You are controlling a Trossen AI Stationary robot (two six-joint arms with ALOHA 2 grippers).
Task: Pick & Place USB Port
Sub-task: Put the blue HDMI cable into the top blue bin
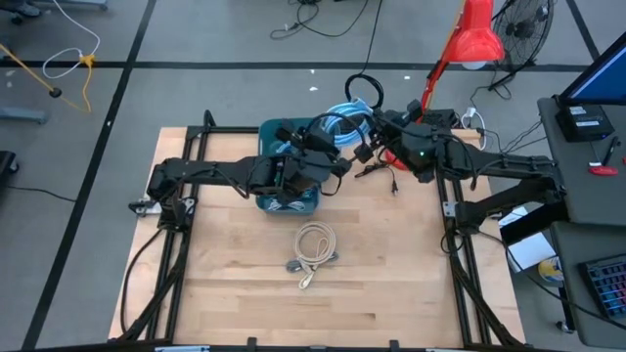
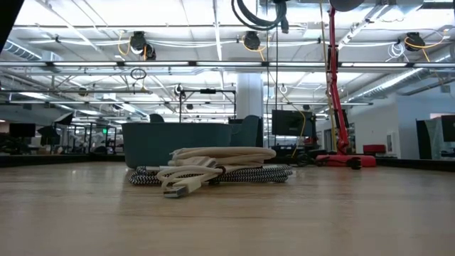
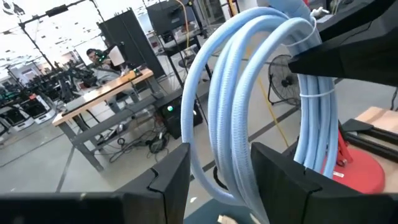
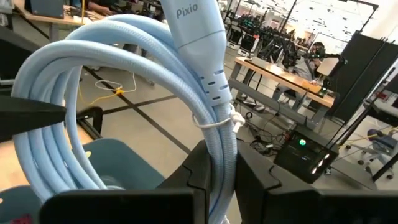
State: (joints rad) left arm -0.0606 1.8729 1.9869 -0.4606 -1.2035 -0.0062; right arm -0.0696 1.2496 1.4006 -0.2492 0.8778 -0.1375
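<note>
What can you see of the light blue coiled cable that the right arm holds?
The light blue coiled cable looks braided, wound in several loops and bound by a thin white tie. A pale plug marked "Pixio" tops it. It hangs lifted above the dark teal bin, gripped by the right gripper only; the left gripper's jaws are still part open around its strands.

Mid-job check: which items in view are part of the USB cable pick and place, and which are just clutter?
Job items:
- light blue cable coil, held by the right gripper
- teal bin
- beige cable coil on the table

Lying about:
- red lamp
- floor fan
- black loose cable
</note>
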